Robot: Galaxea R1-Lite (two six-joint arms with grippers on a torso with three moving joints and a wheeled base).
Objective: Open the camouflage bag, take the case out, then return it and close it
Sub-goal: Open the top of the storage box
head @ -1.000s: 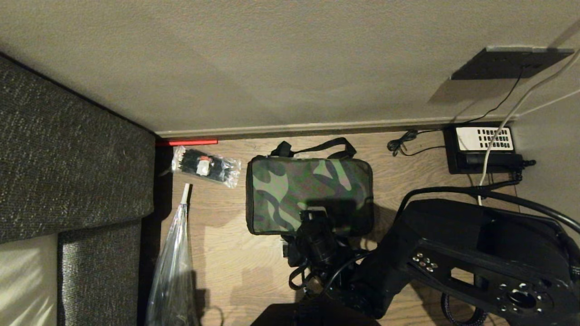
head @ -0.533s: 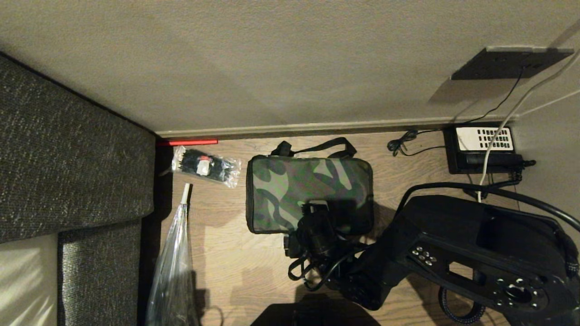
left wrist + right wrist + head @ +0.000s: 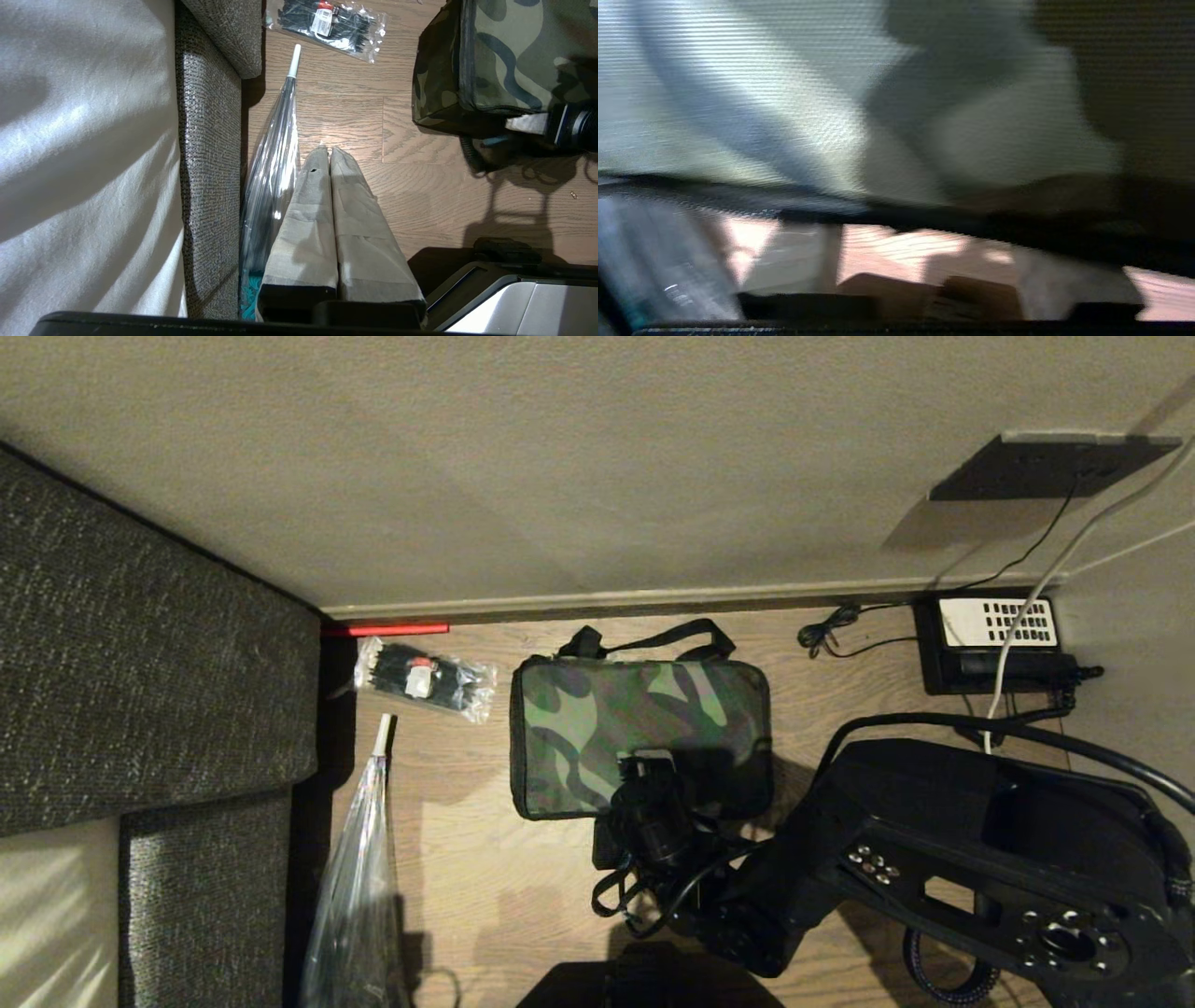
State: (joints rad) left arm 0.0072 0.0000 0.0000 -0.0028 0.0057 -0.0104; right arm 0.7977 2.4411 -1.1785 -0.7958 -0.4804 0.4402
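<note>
The camouflage bag [image 3: 616, 719] lies zipped shut on the wooden floor, with its black strap toward the wall. My right gripper [image 3: 646, 767] is at the bag's near edge, left of its middle, and its wrist hides the tips. The left wrist view shows that gripper [image 3: 528, 125] low against the same edge of the bag [image 3: 504, 51]. Blurred camouflage cloth [image 3: 831, 93] fills the right wrist view. My left gripper [image 3: 325, 149] hangs parked over the floor beside the sofa, shut on nothing. The case is hidden.
A clear packet of black ties [image 3: 425, 679] lies left of the bag. A folded clear umbrella [image 3: 359, 877] rests along the grey sofa [image 3: 140, 663]. A black telephone [image 3: 994, 639] with cables sits at the right by the wall's skirting [image 3: 653, 599].
My right arm has drawn a little to the left, and its wrist has edged slightly farther over the bag's near edge. The bag has barely shifted. The left arm is still.
</note>
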